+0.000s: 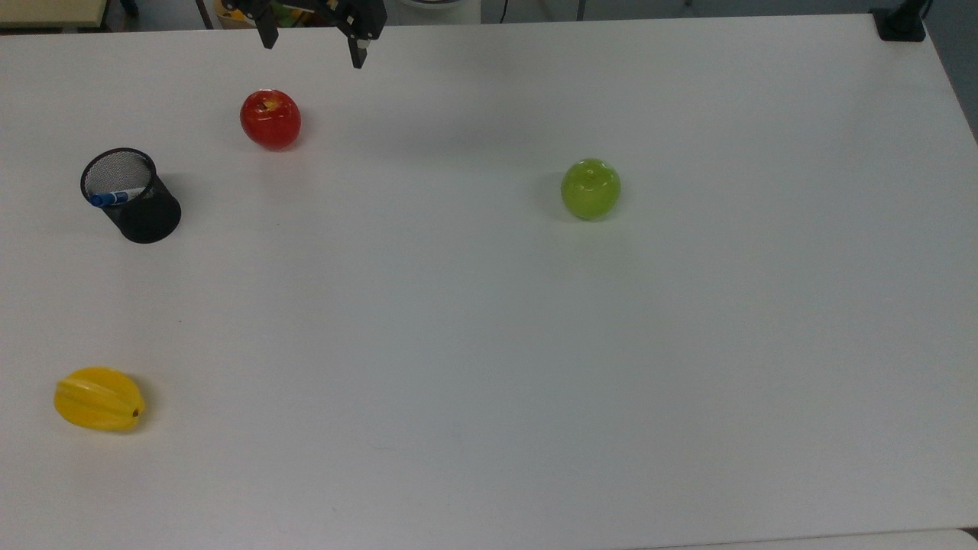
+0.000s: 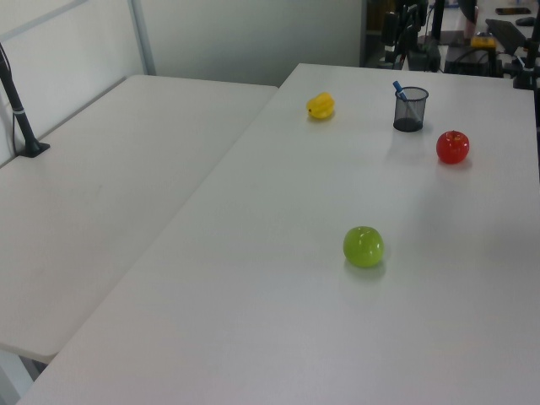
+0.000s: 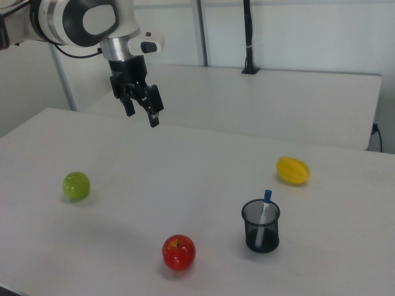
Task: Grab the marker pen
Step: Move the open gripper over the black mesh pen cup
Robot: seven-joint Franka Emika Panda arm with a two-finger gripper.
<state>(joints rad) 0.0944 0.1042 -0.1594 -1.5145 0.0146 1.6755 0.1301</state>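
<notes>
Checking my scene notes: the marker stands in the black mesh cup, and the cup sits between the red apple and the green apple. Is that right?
Not quite. The marker does stand in the cup, but the top view shows the cup between the red apple and the yellow fruit; the green apple lies far off toward the top view's right.

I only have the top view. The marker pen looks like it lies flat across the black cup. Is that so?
Observer: No. In the right view the marker pen stands nearly upright in the mesh cup, its blue end poking above the rim.
Operator: Is the gripper low over the table?
Observer: No. In the right view the gripper hangs high above the table, fingers open, holding nothing.
Operator: Anything beyond the table?
Observer: The left view shows a second white table adjoining it.
</notes>
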